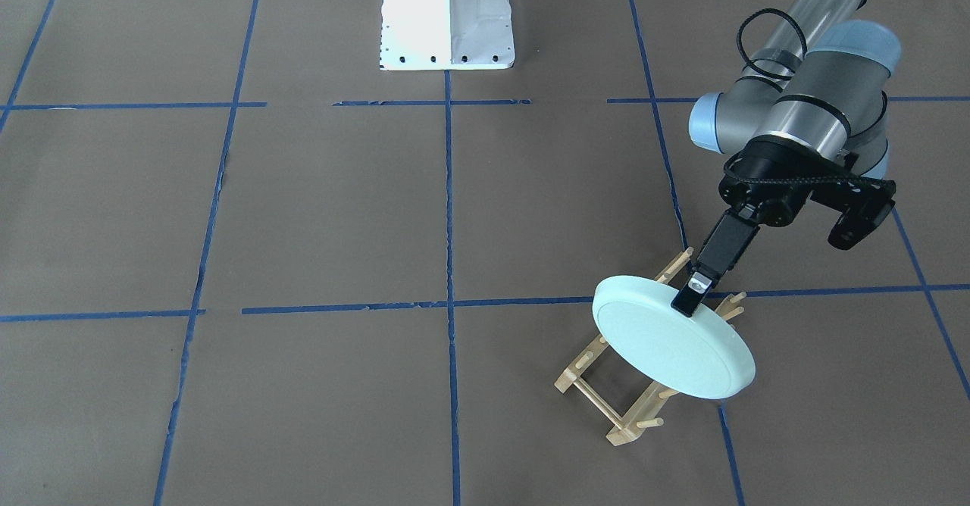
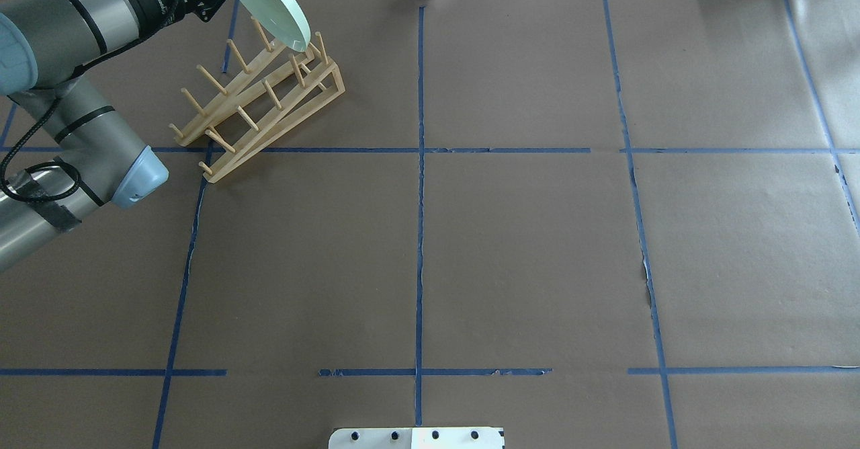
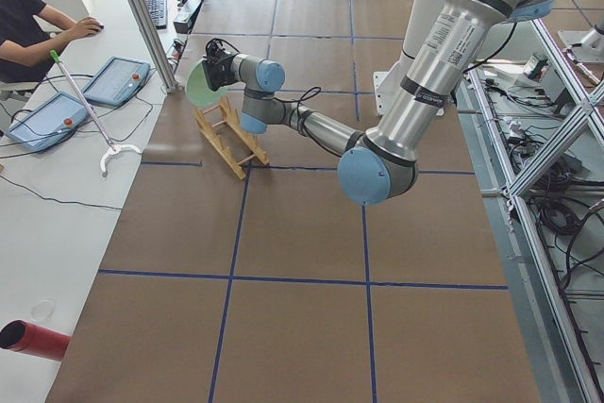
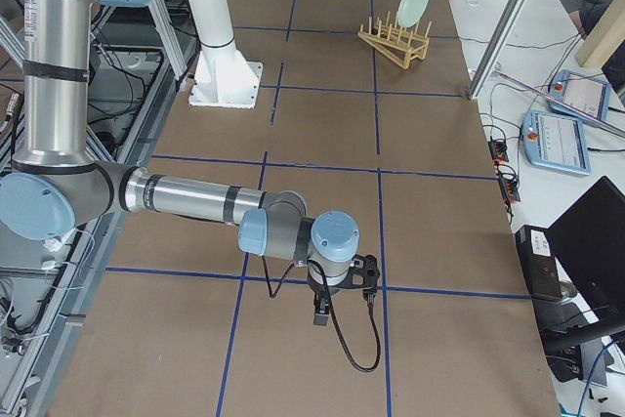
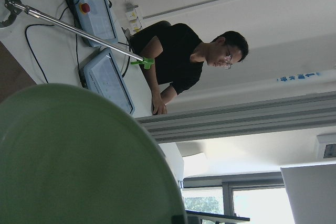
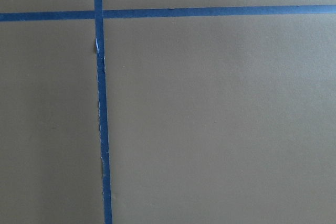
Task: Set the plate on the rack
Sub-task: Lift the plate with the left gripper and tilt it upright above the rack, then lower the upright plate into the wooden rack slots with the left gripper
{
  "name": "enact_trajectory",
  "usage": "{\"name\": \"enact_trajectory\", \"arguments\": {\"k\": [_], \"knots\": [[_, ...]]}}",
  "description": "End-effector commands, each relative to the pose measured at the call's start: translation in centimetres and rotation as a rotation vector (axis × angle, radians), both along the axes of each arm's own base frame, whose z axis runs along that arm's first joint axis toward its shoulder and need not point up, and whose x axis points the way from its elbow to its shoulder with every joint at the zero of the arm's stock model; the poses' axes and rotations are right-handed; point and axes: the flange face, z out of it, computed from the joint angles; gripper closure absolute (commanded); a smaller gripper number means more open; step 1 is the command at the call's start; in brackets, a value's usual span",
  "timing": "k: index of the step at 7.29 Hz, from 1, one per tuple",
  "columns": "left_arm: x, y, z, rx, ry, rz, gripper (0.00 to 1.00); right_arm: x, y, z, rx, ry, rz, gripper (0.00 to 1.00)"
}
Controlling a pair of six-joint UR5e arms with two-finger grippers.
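Where the left arm reaches out across the brown paper there is one plate [image 1: 671,347] and one rack [image 1: 629,430], both on the robot's left and far out from its white base [image 1: 447,21]. The left gripper [image 1: 691,298] is clenched on the plate's upper rim, with one black finger [image 1: 696,288] lying over the face turned to the front camera. It holds the plate tilted over the rack. The plate's lower edge is still above the pegs towards the rack's outer end. The rack has two rails. In the overhead view one rail seems to carry six pegs, while five show on the other before the plate covers its end. The right gripper [image 4: 319,317] hangs low over the table near a crossing of blue tape [image 6: 100,129], well apart from the rack. I cannot tell whether its fingers are parted or closed, since only the far side view shows it and its own camera shows just paper and tape. One operator [image 5: 184,61] in a black shirt and glasses sits at the side bench, with two teach pendants [image 3: 118,80] lying there. One red cylinder [image 3: 33,340] lies near that bench's close end. Lettering runs along the left arm's upper link [image 3: 444,44] and a blue sign [image 5: 302,77] hangs on the wall, both too small to read.
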Motion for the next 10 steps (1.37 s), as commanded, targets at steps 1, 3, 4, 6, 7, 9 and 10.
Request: {"name": "enact_trajectory", "arguments": {"k": [1, 3, 4, 6, 7, 9, 10], "knots": [[0.3, -0.6, 0.2, -0.003, -0.011, -0.003, 1.0, 0.0, 0.0, 0.1, -0.001, 0.0, 0.0, 0.0], [0.9, -1.3, 0.0, 0.005, -0.033, -0.009, 1.0, 0.0, 0.0, 0.0, 0.0, 0.0, 0.0, 0.0], [0.9, -1.5, -1.0, 0.038, -0.049, -0.018, 1.0, 0.0, 0.0, 0.1, -0.001, 0.0, 0.0, 0.0], [0.8, -1.5, -2.5, 0.06, -0.037, -0.02, 1.0, 0.0, 0.0, 0.0, 0.0, 0.0, 0.0, 0.0], [0.8, -1.5, -2.4, 0.058, -0.04, -0.022, 1.0, 0.0, 0.0, 0.0, 0.0, 0.0, 0.0, 0.0], [1.3, -1.6, -1.6, 0.055, -0.065, -0.02, 1.0, 0.0, 0.0, 0.0, 0.0, 0.0, 0.0, 0.0], [1.7, -1.7, -1.2, 0.049, -0.069, -0.013, 1.0, 0.0, 0.0, 0.0, 0.0, 0.0, 0.0, 0.0]]}}
